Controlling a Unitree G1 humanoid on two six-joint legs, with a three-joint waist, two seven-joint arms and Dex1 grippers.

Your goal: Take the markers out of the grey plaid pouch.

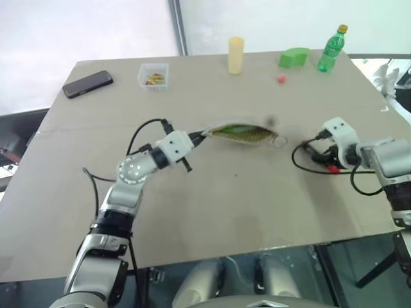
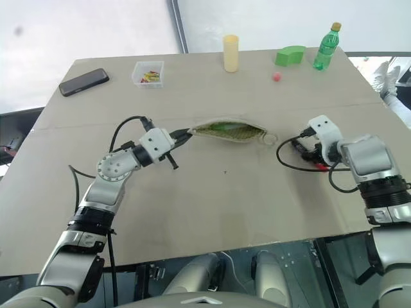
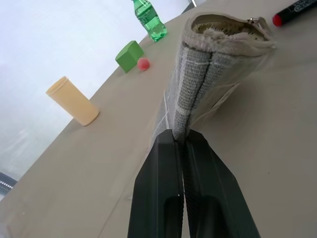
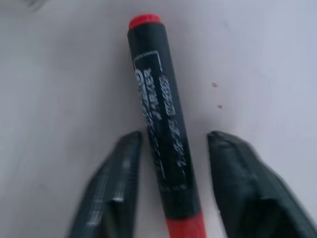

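The grey plaid pouch (image 1: 247,135) lies across the middle of the table with its zipped mouth gaping, and something lime green shows inside it. My left gripper (image 1: 200,136) is shut on the pouch's left end, and the fabric (image 3: 198,84) runs away from the closed fingers (image 3: 163,198). A black marker with red ends (image 4: 158,99) lies on the table at the right. My right gripper (image 4: 173,139) hovers over it, open, with a gap between the marker and each finger (image 4: 119,173). The head views place that gripper (image 2: 309,156) right of the pouch.
Along the far edge are a black phone (image 1: 88,83), a small clear box (image 1: 153,75), a pale yellow cylinder (image 1: 236,54), a green block (image 1: 293,57), a green bottle (image 1: 331,48) and a small red ball (image 1: 281,79). The table's right edge (image 1: 398,128) lies close to my right arm.
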